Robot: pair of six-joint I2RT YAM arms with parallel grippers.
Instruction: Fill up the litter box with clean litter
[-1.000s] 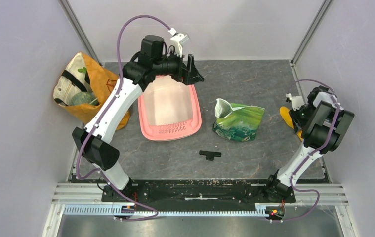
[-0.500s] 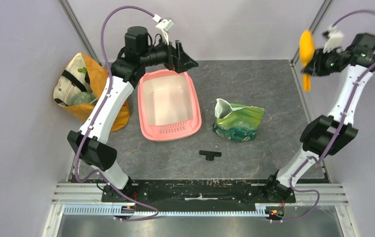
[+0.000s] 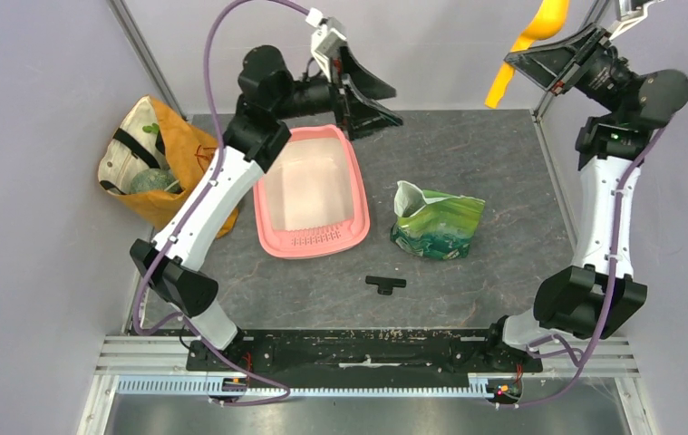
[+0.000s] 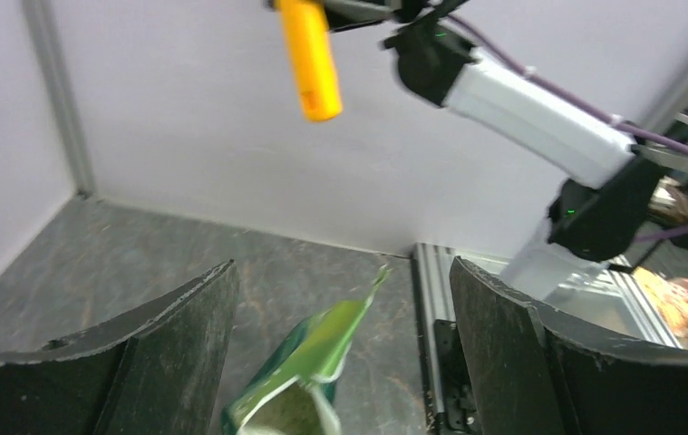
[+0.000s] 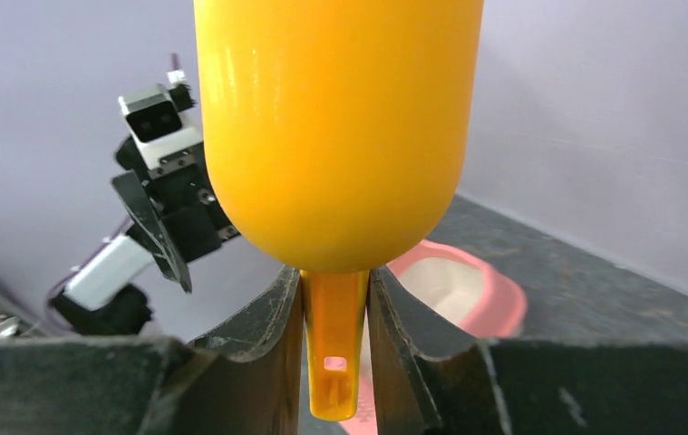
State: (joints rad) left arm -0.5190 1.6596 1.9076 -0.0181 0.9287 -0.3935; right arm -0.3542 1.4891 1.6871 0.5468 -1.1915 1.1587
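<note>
Orange scoop point(image 5: 335, 127) was pinched in the right gripper point(image 5: 335, 292), high right of the litter box point(image 3: 313, 243); left gripper point(image 4: 342, 272) spread. It needed dipping mouth-first into the bag point(image 3: 438, 222).

There is one pink litter box point(image 3: 313, 241), one green foil bag point(image 3: 438, 224), one orange scoop point(image 3: 539, 18), one orange-tan fabric bag point(image 3: 181, 149) and one small black T-shaped piece point(image 3: 385, 284).
</note>
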